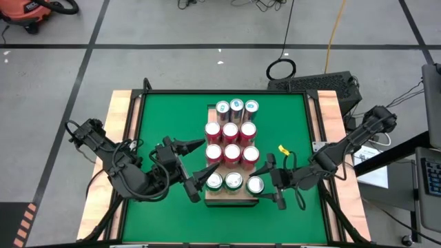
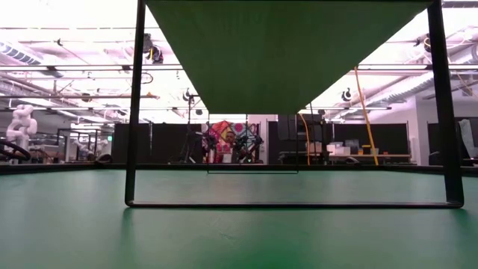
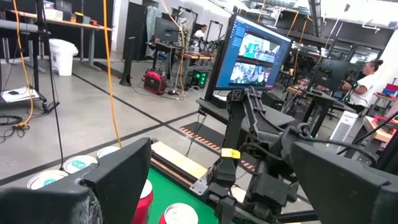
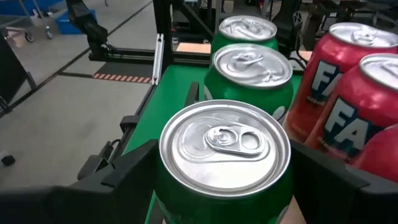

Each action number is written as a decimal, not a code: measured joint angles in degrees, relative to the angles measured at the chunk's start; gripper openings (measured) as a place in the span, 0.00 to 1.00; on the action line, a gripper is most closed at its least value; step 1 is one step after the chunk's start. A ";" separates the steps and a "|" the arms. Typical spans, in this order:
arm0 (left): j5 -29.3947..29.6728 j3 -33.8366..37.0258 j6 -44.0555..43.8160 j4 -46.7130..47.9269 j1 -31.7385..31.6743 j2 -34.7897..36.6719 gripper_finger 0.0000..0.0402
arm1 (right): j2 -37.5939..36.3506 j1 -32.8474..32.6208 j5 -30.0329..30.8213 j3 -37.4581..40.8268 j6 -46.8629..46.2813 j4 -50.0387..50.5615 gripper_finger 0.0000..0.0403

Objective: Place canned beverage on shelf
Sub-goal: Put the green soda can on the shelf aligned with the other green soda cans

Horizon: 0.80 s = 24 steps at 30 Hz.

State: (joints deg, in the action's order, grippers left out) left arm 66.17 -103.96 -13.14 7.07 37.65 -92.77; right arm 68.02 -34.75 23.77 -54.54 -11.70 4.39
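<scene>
Twelve cans stood on the shelf [image 1: 231, 200] mid green worktop [image 1: 165, 117], grey workshop floor around: six red [image 1: 231, 131], three green [image 1: 234, 181], three blue-topped [image 1: 236, 105]. Right pincer [image 1: 265, 187] clasped one green can [image 1: 255, 184]; left pincer [image 1: 198, 162] gaped open.

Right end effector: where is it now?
High view: right end effector sits at the shelf's near right corner, fingers either side of the rightmost green can.
</scene>
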 joint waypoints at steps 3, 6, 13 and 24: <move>0.00 0.00 0.01 0.00 0.00 0.00 0.96 | 0.93 0.28 0.10 -0.04 -0.17 -0.56 0.73; 0.00 0.00 0.01 0.00 0.00 0.00 0.96 | 1.39 0.34 0.22 -0.04 -0.09 -1.12 0.73; 0.00 0.00 0.04 0.00 0.00 -0.01 0.96 | 2.00 0.36 0.29 -0.04 0.78 -2.58 0.74; -1.17 0.00 0.00 0.04 0.00 -0.02 0.96 | 1.98 1.92 0.44 -0.04 0.69 -2.52 0.87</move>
State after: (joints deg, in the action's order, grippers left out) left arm 65.00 -103.96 -13.14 7.11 37.65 -92.79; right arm 70.00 -32.83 24.21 -54.59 -11.02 1.86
